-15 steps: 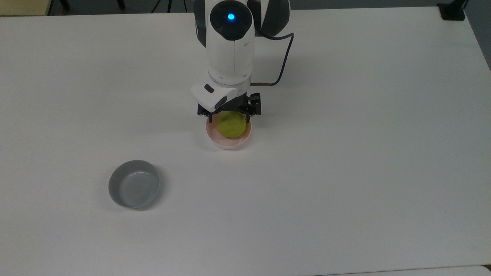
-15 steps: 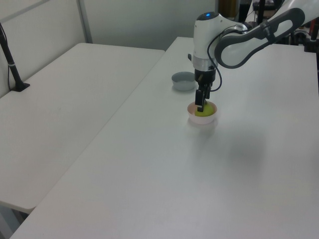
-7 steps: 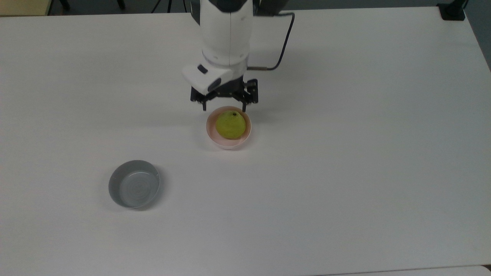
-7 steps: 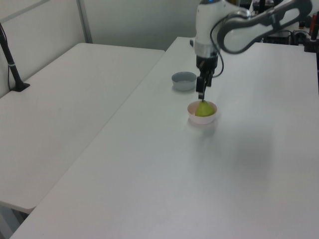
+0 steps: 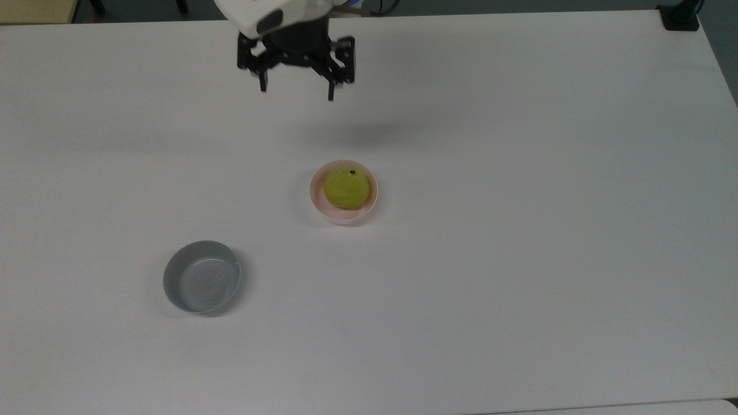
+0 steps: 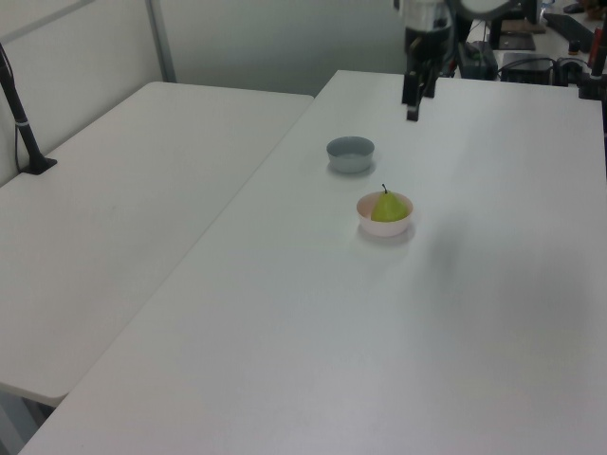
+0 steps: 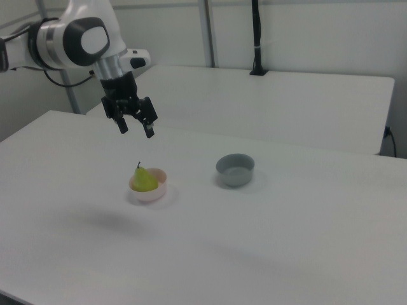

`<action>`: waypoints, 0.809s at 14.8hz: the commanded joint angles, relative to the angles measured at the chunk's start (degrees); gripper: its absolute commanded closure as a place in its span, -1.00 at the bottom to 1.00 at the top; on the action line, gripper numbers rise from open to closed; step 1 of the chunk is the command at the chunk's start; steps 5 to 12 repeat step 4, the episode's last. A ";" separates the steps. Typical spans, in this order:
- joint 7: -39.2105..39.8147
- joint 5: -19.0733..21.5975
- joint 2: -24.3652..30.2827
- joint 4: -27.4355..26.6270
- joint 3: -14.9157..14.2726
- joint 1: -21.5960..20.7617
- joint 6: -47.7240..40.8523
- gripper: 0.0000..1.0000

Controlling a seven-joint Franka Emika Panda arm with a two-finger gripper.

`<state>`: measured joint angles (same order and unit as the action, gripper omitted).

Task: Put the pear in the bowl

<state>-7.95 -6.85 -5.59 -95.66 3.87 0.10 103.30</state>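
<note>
Our gripper [image 5: 296, 87] hangs wide open and empty, well above the bowl [image 5: 316, 203]; the pear [image 5: 346, 189] sits inside, delivered.

– On the white table [image 5: 519, 259]?
– Pink bowl [image 5: 343, 214] near top view's centre, grey bowl [image 5: 201, 277] toward lower left, well apart

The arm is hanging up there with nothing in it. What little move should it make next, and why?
Probably none toward the fruit: simply draw clear and stop. The pear already sits upright inside the pink bowl, stem up, and the gripper hangs open and empty above the table, well away from it. The grey bowl plays no part.
</note>
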 commanded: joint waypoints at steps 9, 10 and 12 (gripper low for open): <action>3.47 1.14 3.04 0.21 -1.59 -0.01 -4.07 -1.00; 3.47 1.14 3.04 0.21 -1.59 -0.01 -4.07 -1.00; 3.47 1.14 3.04 0.21 -1.59 -0.01 -4.07 -1.00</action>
